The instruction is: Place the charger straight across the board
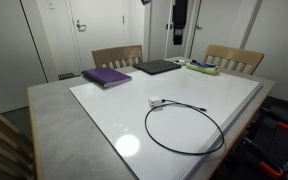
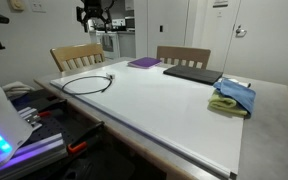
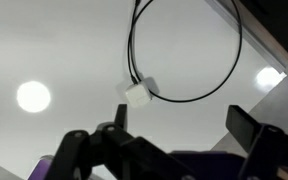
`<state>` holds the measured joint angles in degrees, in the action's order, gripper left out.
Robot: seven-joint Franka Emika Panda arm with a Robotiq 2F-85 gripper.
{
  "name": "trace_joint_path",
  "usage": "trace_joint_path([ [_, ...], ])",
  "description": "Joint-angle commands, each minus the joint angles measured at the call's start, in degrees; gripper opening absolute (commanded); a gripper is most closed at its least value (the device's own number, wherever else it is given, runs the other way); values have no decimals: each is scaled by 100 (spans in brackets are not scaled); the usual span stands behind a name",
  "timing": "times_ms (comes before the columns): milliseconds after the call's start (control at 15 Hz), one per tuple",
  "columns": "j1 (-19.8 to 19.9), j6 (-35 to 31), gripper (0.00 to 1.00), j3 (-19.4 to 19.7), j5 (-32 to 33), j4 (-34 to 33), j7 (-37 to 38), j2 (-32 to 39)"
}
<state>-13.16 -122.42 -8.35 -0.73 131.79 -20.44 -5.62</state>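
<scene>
The charger [image 1: 146, 127] is a thin black cable lying in a loose loop on the glossy white board [image 1: 104, 110], near one corner. Its small white plug [image 1: 155, 102] rests on the board beside the loop. The loop also shows in an exterior view [image 2: 88, 92] on the board [image 2: 154, 100]. In the wrist view the cable [image 3: 131, 50] curls above the white plug [image 3: 137, 94]. My gripper [image 3: 184, 125] is open and empty, well above the board [image 3: 64, 50] and apart from the cable. It hangs high in both exterior views [image 1: 180, 18] [image 2: 94, 14].
A purple book [image 1: 106, 76], a dark closed laptop [image 1: 157, 67] and a blue and yellow-green cloth [image 2: 232, 97] lie along the board's far side. Two wooden chairs [image 1: 117, 55] [image 1: 234, 58] stand behind the table. The grey tabletop rim [image 1: 54, 130] surrounds the board.
</scene>
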Motion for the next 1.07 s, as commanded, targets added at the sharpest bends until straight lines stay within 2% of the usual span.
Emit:
trace_joint_path([
  [0, 31, 14, 100, -65, -172, -177, -389, 462],
  [133, 47, 272, 100, -103, -371, -268, -238, 608],
  [200, 68, 45, 100, -114, -188, -47, -229, 377],
  [467, 61, 38, 100, -144, -224, -71, -219, 515],
  [733, 54, -529, 100, -175, -383, 188, -1035, 569],
  [1000, 104, -1053, 100, -170, -259, 181, -1624, 918],
])
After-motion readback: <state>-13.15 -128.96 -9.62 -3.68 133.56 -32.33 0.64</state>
